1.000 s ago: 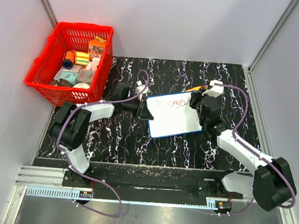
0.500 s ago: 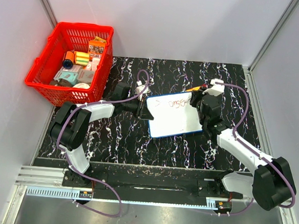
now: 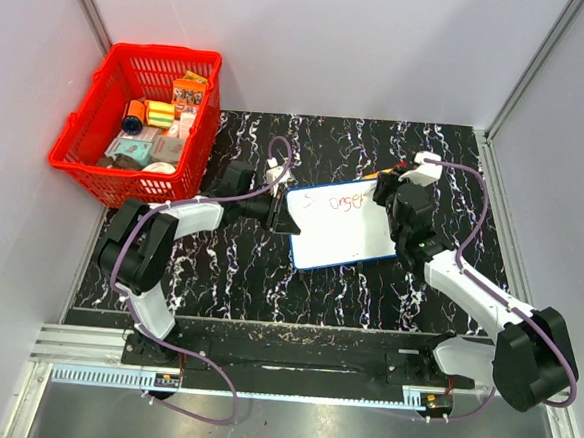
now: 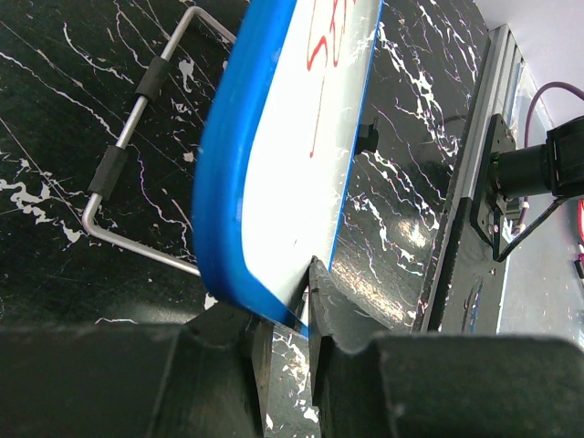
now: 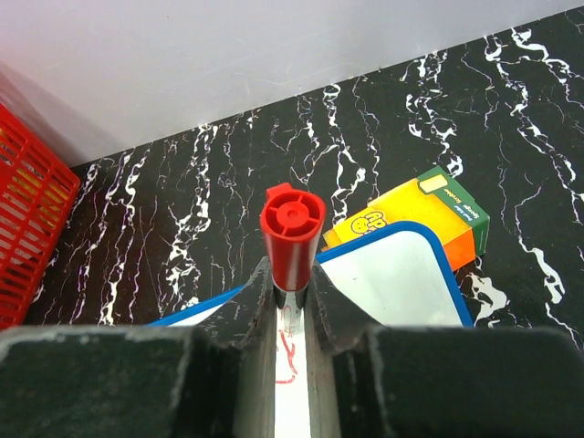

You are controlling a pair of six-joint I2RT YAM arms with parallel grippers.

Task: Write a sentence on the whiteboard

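At the middle of the top view, the right claw (image 3: 389,198) sits a little farther right along the upper edge of the board (image 3: 341,232) than it did a second ago, and the red sentence (image 3: 348,201) has grown by a stroke or so at its right end. The board, the left arm and the basket (image 3: 104,181) lie as they did.

The red basket stands at the upper left, on the tabletop (image 3: 248,276), and holds a jumble of small boxes and packets plus a roll; we cannot read their labels.

The board sits at the centre of the tabletop, propped at a tilt. The left claw (image 3: 277,216) meets its left edge.

The left wrist view shows what the top view cannot. There the left claw (image 4: 287,319) is pinched on the blue frame at a rounded corner, and a bent wire stand (image 4: 128,155) lies on the tabletop behind the board. Red strokes run along the white face toward the top of that frame.

The right wrist view shows the right claw clamped on a red marker (image 5: 292,228), cap end toward the camera. Below it, red ink shows on the board between the fingers. An orange box (image 5: 411,214) with a green end lies just beyond the board's rounded corner, partly tucked behind it. In the top view only a sliver of that box shows, beside the right arm.
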